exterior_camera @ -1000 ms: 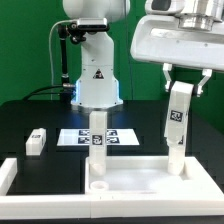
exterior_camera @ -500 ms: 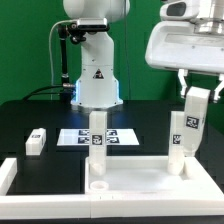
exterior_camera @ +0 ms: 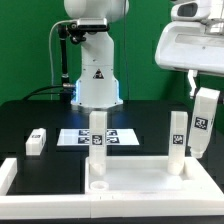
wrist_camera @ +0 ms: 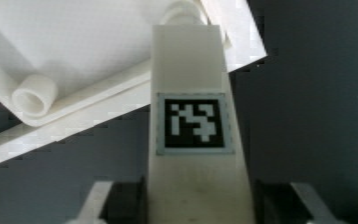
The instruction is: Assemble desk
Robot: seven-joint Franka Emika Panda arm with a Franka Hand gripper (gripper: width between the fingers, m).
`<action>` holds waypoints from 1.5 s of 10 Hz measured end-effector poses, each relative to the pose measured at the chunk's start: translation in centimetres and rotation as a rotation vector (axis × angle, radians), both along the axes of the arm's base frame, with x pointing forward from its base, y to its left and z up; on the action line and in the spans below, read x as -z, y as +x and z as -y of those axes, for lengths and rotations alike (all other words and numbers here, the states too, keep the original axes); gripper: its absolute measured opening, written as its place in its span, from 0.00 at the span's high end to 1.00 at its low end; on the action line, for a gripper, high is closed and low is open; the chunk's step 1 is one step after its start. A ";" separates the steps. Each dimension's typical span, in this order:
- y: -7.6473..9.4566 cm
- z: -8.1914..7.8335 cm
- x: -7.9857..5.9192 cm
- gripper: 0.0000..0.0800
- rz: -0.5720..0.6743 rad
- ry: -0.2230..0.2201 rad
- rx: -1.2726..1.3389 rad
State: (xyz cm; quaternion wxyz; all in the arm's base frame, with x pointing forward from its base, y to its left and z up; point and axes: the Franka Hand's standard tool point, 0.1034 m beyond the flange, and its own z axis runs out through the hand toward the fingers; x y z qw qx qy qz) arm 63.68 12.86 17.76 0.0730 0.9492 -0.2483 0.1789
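The white tabletop lies upside down at the front, its raised rim up. Two white legs stand upright in it, one toward the exterior view's left and one toward its right. A third leg lies on the black table at the left. My gripper is shut on a fourth leg and holds it upright in the air, to the right of the right standing leg. In the wrist view this tagged leg runs between my fingers, with a corner of the tabletop beyond it.
The marker board lies flat behind the tabletop. A white border rail runs along the front left. The arm's base stands at the back, with a green wall behind.
My gripper has moved toward the exterior view's right with the leg in it, from in front of the right standing leg to beside it. Nothing else moved.
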 end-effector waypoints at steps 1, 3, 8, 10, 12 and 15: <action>0.5 0.1 -0.1 0.64 0.068 0.023 -0.025; 0.2 1.6 1.0 0.64 0.137 0.046 -0.038; 0.2 0.6 1.3 0.64 0.152 0.083 -0.014; 0.1 0.5 1.5 0.64 0.154 0.091 0.003; 0.3 1.0 1.3 0.64 0.160 0.065 -0.001; 0.2 1.3 1.3 0.64 0.160 0.015 0.003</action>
